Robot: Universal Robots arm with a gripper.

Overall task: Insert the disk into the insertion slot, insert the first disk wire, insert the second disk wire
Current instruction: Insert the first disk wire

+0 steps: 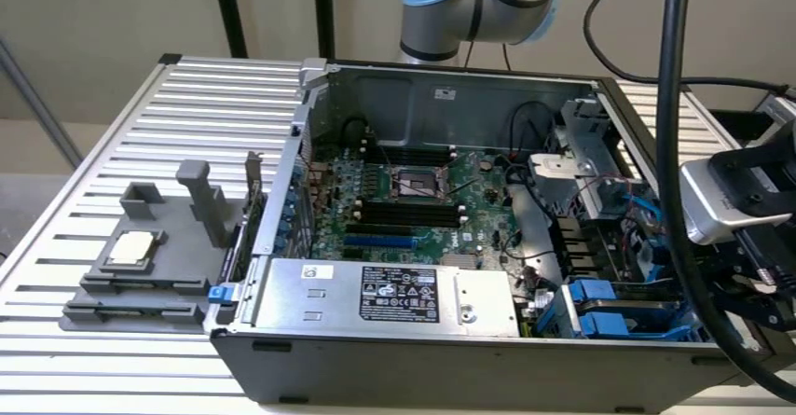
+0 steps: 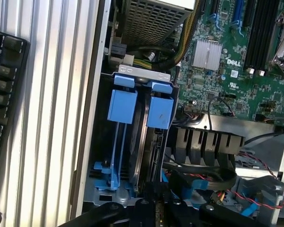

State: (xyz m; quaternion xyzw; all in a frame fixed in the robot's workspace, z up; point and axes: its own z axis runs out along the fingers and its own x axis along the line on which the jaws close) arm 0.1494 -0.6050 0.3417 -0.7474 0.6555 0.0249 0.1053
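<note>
Though the end effector's [image 2: 156, 213] grip cannot be told, wires [image 2: 203, 176] crowding the insertion slot [image 2: 100, 142] could snag it.

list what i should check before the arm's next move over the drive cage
1. Dark grey computer case open on top, inside reachable: ok.
2. Grey-blue open-topped drive cage with bright blue clips under the gripper: ok.
3. Flat silver-grey hard drive in its blue frame standing in the cage: ok; fully seated: cannot tell.
4. Dark flat wire with a blue connector plugged into the drive: cannot tell.
5. Silver labelled power supply box apart from the cage, on the exterior view's left of it: ok.
</note>
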